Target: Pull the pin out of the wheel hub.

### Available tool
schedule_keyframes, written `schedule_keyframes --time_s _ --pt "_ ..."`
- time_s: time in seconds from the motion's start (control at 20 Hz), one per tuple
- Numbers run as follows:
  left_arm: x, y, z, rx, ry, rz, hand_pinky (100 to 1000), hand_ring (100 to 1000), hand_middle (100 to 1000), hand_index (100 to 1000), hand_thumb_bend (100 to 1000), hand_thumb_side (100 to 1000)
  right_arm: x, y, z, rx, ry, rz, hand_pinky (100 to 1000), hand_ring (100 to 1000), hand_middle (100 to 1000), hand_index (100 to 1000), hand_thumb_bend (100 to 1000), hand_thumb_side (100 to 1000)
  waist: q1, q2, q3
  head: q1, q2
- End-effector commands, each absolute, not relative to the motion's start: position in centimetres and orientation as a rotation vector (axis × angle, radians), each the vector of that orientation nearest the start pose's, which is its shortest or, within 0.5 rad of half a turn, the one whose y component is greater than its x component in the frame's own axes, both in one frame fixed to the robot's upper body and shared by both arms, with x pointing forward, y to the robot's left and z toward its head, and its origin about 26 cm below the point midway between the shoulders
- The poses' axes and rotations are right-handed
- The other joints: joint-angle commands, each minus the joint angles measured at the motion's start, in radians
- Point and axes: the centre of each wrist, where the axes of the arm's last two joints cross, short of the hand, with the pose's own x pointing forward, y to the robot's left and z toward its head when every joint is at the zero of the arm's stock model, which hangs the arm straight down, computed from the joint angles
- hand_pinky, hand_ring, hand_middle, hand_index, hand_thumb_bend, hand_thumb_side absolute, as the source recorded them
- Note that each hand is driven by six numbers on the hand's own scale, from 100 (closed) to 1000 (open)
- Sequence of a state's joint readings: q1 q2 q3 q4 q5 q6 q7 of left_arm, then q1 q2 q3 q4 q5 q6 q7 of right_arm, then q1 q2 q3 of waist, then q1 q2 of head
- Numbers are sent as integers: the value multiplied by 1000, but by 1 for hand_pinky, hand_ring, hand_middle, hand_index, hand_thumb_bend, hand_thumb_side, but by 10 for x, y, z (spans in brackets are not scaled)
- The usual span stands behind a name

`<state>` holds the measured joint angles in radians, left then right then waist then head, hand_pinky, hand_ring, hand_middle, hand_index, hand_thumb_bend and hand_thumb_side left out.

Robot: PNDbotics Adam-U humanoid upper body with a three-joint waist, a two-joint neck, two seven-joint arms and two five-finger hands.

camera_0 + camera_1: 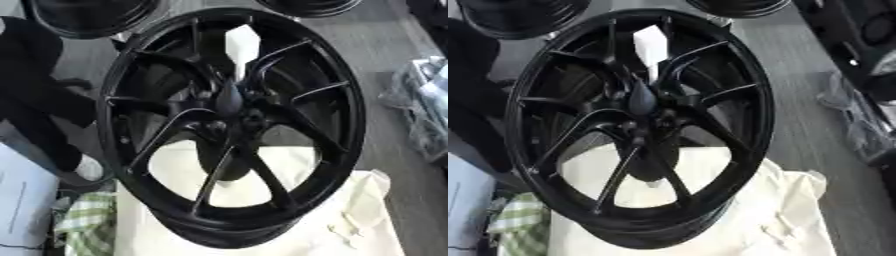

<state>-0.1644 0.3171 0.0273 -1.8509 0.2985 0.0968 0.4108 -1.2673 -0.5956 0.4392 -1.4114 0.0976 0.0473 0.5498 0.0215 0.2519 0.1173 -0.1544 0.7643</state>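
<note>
One black wheel hub (pixel 232 127) stood on one cream cloth (pixel 367 220). One dark pin (pixel 229 97) sat at its centre. Neither hand appeared, so finger state could not be told.

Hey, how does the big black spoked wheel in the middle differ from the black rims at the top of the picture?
The big black spoked wheel shows whole; the black rims at the top edge are cut off by the picture.
The wheel sits on a cream cloth; the rims lie on grey floor.
A white block stands in front of the wheel's spokes; nothing like it shows at the rims.
Both are black.
</note>
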Motion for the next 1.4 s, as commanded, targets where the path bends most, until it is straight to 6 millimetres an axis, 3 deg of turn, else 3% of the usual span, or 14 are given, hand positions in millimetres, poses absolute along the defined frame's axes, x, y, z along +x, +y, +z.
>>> schedule_keyframes --time_s 0.05,0.35,0.7,0.95,1.4 --pt "301 296 137 238 -1914 277 782 748 782 782 186 860 407 -146 400 -352 -1897 1830 828 772 751 826 517 335 4 -31 5 -10 6" --pt "302 297 139 245 -1917 328 782 749 784 785 192 859 433 -120 387 -304 -1687 2125 846 790 769 835 549 312 8 -37 12 -20 6" --pt "303 297 142 249 -1925 358 783 749 784 786 191 857 457 -102 361 -288 -1612 2260 853 796 778 844 600 274 7 -40 21 -25 6" --pt "303 298 142 249 -1926 352 783 749 784 785 190 857 464 -104 354 -288 -1590 2291 851 788 771 843 591 307 5 -38 21 -21 6" --pt "303 298 141 249 -1923 336 783 748 784 785 190 860 464 -114 366 -261 -1624 2242 847 778 764 843 590 307 3 -34 15 -16 6"
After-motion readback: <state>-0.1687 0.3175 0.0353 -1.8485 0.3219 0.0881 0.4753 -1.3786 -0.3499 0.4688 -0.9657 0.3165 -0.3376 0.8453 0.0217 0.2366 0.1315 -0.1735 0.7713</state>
